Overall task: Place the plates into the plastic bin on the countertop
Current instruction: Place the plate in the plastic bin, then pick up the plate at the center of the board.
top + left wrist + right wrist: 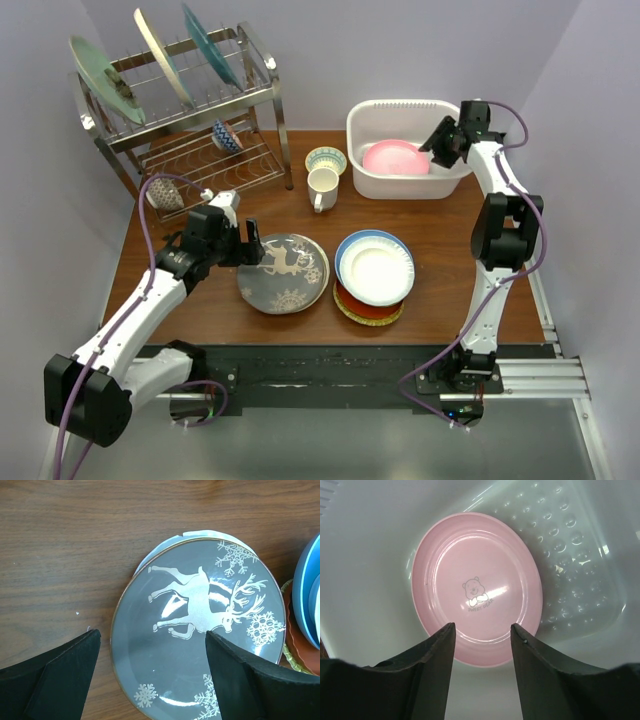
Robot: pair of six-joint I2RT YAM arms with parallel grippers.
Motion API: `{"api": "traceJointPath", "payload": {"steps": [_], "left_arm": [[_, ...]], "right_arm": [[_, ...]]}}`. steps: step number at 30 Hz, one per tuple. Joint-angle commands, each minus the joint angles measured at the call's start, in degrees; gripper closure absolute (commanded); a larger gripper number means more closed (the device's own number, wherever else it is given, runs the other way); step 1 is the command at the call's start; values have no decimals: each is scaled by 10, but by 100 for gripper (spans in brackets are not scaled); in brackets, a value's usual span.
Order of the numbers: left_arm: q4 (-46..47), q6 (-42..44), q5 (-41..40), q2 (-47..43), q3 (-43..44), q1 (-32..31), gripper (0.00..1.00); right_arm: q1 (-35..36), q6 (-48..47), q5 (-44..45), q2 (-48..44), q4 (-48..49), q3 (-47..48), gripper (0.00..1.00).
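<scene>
Jaws of the right gripper (482, 625) are standing apart, gripping nothing, above the pink plate (475, 587) lying in the white bin (570, 555). Left gripper (152, 634) jaws are hovering wide over the deer plate (200, 605) on the surface (60, 540).

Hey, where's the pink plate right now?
In the top view, the pink plate lies inside the white plastic bin at the far right of the countertop, just left of the open right gripper.

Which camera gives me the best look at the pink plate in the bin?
Right wrist: the pink plate fills the frame, bear print readable, lying in the plastic bin. Top external shows it small, next to the right gripper. Left wrist misses it.
</scene>
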Motion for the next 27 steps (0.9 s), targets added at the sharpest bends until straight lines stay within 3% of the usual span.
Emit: {"api": "traceJointPath", "payload": {"steps": [1,11,18,27], "left_arm": [[21,9,14,-9,-7,0,10],[22,11,16,-9,-8,0,10],[26,12,30,-10,-11,0,9],[28,14,34,-13,-11,0,9]], "right_arm": [[0,-1,1,-36,11,5,42],[1,-22,-6,-93,3,36,34],[13,-28,-42,-137,9,38,21],[91,-81,-28,-199,-28,33,13]]}}
